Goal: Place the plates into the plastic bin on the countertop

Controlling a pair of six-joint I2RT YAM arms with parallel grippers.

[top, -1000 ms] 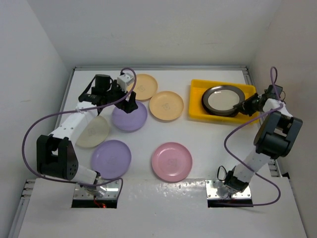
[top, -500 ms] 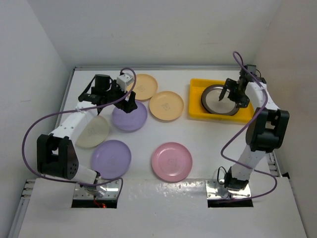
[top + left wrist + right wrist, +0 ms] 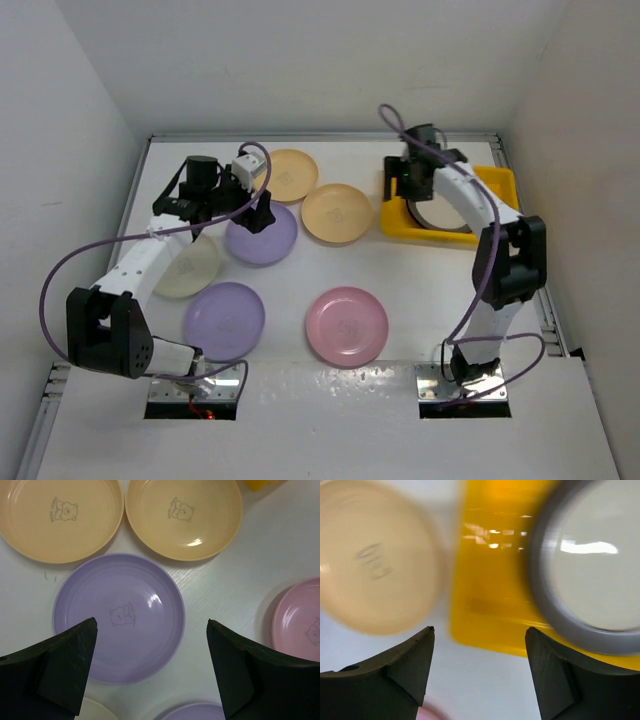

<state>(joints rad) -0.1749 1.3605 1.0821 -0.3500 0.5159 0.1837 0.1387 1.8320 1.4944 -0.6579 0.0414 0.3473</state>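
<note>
The yellow plastic bin (image 3: 500, 183) stands at the back right of the countertop (image 3: 430, 290) and holds a dark-rimmed plate (image 3: 447, 216), partly hidden by my right arm. My right gripper (image 3: 403, 190) is open and empty over the bin's left edge; its wrist view shows the bin (image 3: 490, 580), the dark-rimmed plate (image 3: 590, 565) and a pale orange plate (image 3: 375, 575). My left gripper (image 3: 258, 214) is open and empty above a lavender plate (image 3: 262, 240), which also shows in the left wrist view (image 3: 119, 617). Two pale orange plates (image 3: 290, 173) (image 3: 336, 213) lie behind it.
A cream plate (image 3: 188, 265), a second lavender plate (image 3: 224, 320) and a pink plate (image 3: 347, 326) lie on the near half of the countertop. White walls close in the left, back and right sides. A purple cable loops off each arm.
My right arm has swung from the bin's right side, across the dark-rimmed plate, to the bin's left edge. My left gripper has barely moved and stays over the lavender plate.
</note>
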